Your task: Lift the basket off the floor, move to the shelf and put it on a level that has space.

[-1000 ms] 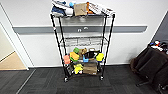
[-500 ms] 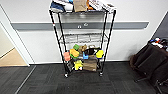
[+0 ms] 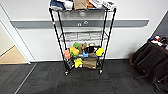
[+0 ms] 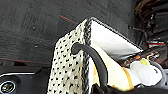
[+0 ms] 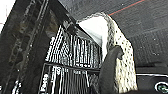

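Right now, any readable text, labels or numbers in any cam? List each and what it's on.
None can be read.
Boxes on the rack's top tier: print too blurred to read.
Dark item inside the basket: white stripe pattern, barcode-like, no legible characters.
Wall fittings behind the rack: no legible marking.

Cream-white basket [image 5: 120, 62] with dotted perforated side and white inner wall, dark curved handle [image 5: 108, 70] at its edge, black striped item [image 5: 72, 52] inside, above dark grey carpet floor [image 5: 147, 27] crossed by thin red line [image 5: 126, 7].
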You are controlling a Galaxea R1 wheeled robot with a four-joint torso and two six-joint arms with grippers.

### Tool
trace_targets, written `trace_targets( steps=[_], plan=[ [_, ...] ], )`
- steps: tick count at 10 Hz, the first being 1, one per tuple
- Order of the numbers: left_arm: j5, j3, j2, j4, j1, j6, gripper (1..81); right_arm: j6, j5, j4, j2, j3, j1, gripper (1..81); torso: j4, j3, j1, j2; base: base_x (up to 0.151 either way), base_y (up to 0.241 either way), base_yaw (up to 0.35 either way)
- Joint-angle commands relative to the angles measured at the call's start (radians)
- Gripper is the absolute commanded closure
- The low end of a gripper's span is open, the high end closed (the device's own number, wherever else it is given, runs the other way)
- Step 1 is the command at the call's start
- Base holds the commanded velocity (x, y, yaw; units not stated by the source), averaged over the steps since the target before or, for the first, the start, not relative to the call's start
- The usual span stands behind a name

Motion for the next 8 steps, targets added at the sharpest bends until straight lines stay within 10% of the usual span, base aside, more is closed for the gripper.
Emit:
trace_targets(
  steps=[1, 8],
  plan=[
    [0.024, 0.022, -0.024, 0.003, -0.090, -0.005, 81.1, -0.003, -0.016, 0.011, -0.028, 0.045, 0.104, 81.1, 0.000, 0.075, -0.062, 0.097, 0.000, 0.000, 0.000],
    [0.024, -0.010, -0.005, 0.018, -0.072, -0.005, 81.1, -0.005, -0.016, 0.011, -0.026, 0.043, 0.100, 81.1, 0.000, 0.282, -0.220, 0.335, 0.000, 0.000, 0.000]
  ],
)
